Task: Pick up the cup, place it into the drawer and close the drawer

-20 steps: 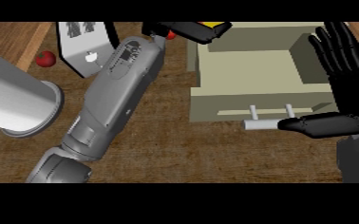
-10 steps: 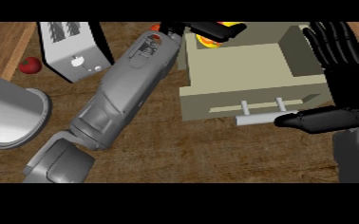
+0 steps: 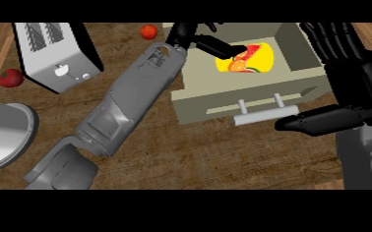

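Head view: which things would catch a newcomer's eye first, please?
The yellow cup with fruit print, lying inside the open drawer at upper centre, with the left hand over it. The right hand stands open at the drawer's right edge. A toaster sits at upper left.

Cup (image 3: 247,59) now lower inside drawer (image 3: 305,76), left hand (image 3: 200,39) over it.

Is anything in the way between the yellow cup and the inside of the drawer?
No, nothing visible is in the way. The cup already shows inside the open drawer, with the left hand at it from the left side. The right hand is open at the drawer's right edge, off to the side of the cup.
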`<move>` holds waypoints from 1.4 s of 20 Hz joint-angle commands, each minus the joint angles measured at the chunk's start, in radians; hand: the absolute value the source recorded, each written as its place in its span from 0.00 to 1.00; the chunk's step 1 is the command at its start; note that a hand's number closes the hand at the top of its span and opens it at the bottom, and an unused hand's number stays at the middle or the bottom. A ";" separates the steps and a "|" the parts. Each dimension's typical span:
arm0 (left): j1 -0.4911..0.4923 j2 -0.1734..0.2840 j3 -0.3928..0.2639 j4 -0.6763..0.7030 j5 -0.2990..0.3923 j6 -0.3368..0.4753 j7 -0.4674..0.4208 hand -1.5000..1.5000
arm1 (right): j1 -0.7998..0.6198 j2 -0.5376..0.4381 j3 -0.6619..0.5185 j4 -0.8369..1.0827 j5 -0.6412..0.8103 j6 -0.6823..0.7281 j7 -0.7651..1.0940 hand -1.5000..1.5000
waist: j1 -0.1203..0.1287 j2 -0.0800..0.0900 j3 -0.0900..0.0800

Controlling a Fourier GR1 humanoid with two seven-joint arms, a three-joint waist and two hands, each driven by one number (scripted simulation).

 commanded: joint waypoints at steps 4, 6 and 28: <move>0.077 0.000 -0.013 -0.033 0.104 0.002 -0.100 0.00 | -0.036 0.021 0.051 0.013 -0.060 0.063 0.006 0.00 | -0.034 0.015 -0.002; 0.046 0.000 0.018 -0.050 0.152 -0.006 -0.100 0.00 | -0.019 0.042 0.091 0.012 -0.100 0.110 0.004 0.00 | -0.031 0.012 -0.002; 0.103 0.000 0.100 -0.089 0.366 -0.009 -0.359 0.00 | 0.103 -0.125 0.437 0.100 0.445 0.221 0.026 0.00 | 0.153 -0.032 -0.002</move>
